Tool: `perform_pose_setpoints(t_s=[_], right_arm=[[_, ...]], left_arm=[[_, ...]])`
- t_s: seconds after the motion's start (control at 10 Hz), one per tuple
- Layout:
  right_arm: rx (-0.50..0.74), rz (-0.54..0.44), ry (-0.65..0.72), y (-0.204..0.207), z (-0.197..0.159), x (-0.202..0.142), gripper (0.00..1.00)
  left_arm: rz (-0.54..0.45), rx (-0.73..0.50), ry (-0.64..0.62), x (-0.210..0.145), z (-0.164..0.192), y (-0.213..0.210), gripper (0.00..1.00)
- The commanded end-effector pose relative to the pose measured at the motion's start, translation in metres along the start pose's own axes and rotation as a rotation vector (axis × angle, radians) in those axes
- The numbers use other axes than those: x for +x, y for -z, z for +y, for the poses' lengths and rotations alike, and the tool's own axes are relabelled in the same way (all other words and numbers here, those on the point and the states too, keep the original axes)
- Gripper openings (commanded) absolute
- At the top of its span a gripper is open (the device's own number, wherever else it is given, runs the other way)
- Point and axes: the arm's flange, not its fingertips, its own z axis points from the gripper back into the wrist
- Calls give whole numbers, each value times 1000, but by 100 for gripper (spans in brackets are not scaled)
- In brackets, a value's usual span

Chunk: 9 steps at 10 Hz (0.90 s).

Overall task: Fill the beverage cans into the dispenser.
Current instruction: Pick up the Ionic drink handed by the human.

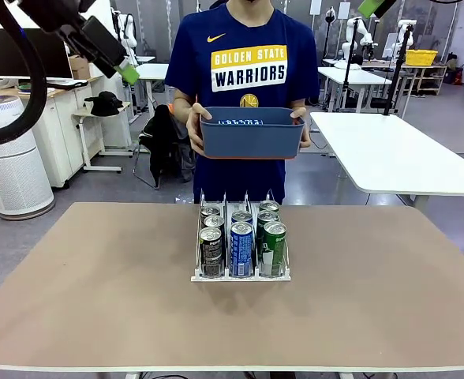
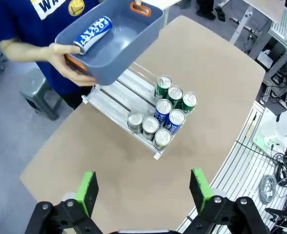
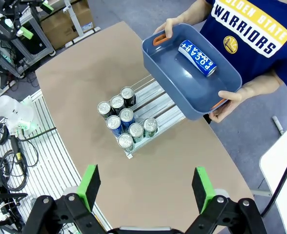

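Observation:
The clear three-lane dispenser (image 1: pixel 241 275) stands mid-table with several beverage cans (image 1: pixel 241 249) at its front end: black in the left lane, blue in the middle, green on the right. From above, the cans (image 2: pixel 165 114) crowd one end of the dispenser (image 2: pixel 129 87), and its far half is bare. One blue can (image 3: pixel 197 58) lies in the blue-grey tub (image 1: pixel 252 133) that a person holds in both hands over the dispenser's far end. My left gripper (image 2: pixel 143 190) and right gripper (image 3: pixel 146 187) hang open and empty, high above the table.
In the front view, the left gripper (image 1: pixel 127 73) is at the top left and the right gripper (image 1: pixel 372 7) at the top right. The brown table (image 1: pixel 98 300) is bare around the dispenser. A white table (image 1: pixel 398 158) stands behind on the right.

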Motion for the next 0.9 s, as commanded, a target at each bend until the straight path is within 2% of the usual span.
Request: perform_pose_setpoints(t_s=[0.0,0.1,0.7,0.8], right_arm=[[1,1,1,-1,2,-2,100],[1,1,1,-1,2,-2,100],[1,1,1,-1,2,-2,100],[1,1,1,-1,2,-2,100]], left_arm=[[-7,25,6,-6,-4,23,100],[0,0,0,0,0,0,100],[-5,12,3,1,-3,3,100],[-42,18,3,8,3,-1,100]])
